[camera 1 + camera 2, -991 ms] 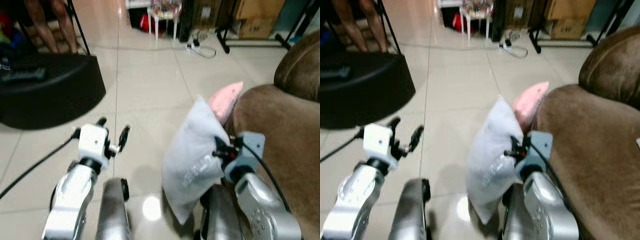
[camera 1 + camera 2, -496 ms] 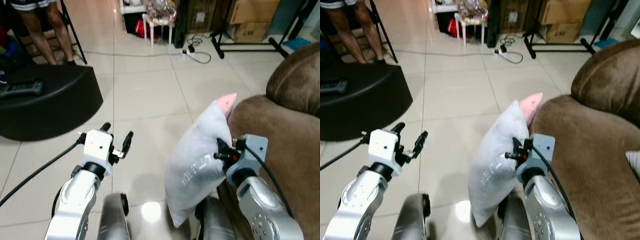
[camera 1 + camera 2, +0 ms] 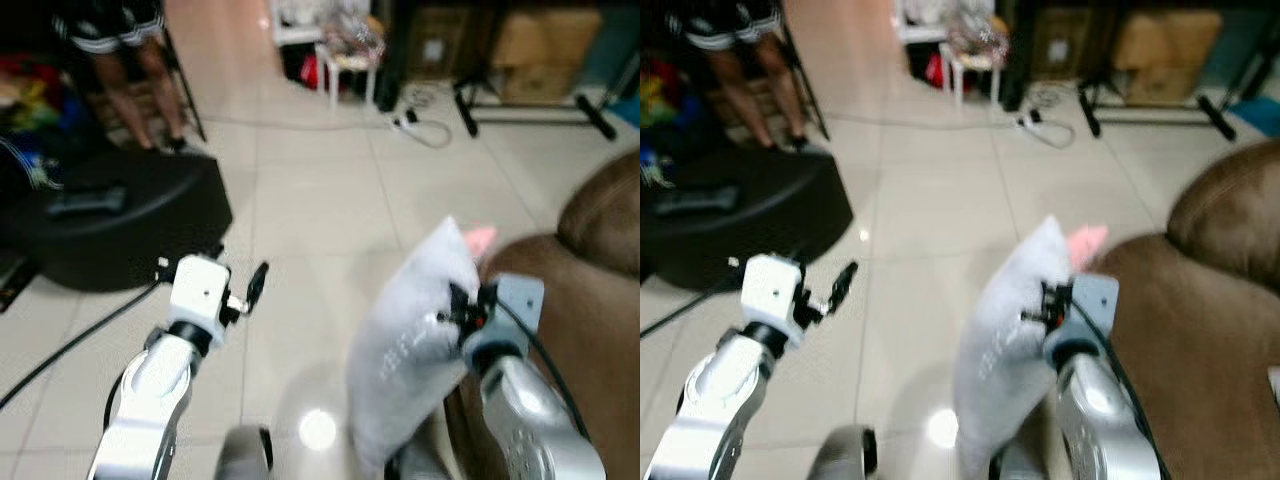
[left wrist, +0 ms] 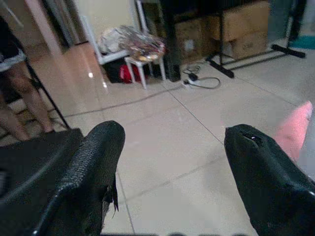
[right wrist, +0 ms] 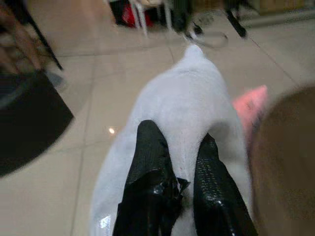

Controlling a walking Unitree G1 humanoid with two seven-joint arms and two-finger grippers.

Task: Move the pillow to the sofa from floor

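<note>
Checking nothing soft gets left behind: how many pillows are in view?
2: a pale grey fabric pillow pinched in the right gripper beside the brown sofa, and a pink pillow behind it. Others may be hidden.

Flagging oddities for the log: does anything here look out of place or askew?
A pink cushion sits wedged beside the brown sofa's arm. The white pillow hangs tilted, pinched by the right gripper. Nothing else stands out.

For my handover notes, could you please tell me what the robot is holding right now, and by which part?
The right pincer pinches a fold of fabric on the white pillow, near its sofa-side edge. The left pincer is open and holds nothing.
</note>
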